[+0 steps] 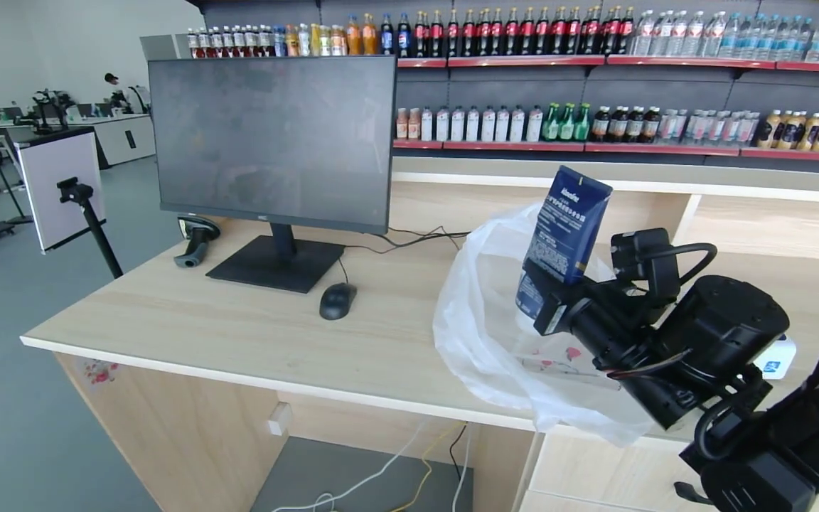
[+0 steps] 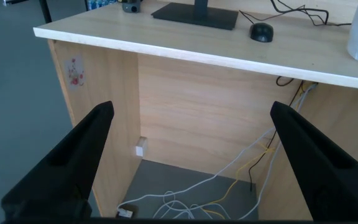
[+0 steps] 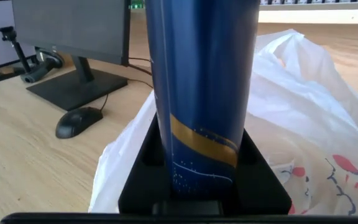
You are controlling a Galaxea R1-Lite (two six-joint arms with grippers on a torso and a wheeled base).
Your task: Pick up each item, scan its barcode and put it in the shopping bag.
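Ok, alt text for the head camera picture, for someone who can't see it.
The right claw holds a blue pouch over a white plastic shopping bag on a light wooden counter. To its left stand a dark monitor, a black mouse and a handheld scanner; shelves of bottled drinks stand behind.

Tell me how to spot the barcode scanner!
Find the big dark monitor on the wooden counter. Just beside its stand, toward the robot's left, sits the barcode scanner. Unlike the rounded mouse, it is pistol-shaped with a handle.

Dark monitor (image 1: 272, 139), black mouse (image 1: 338, 300), wooden counter (image 1: 239, 334), bottle shelves (image 1: 594, 62)
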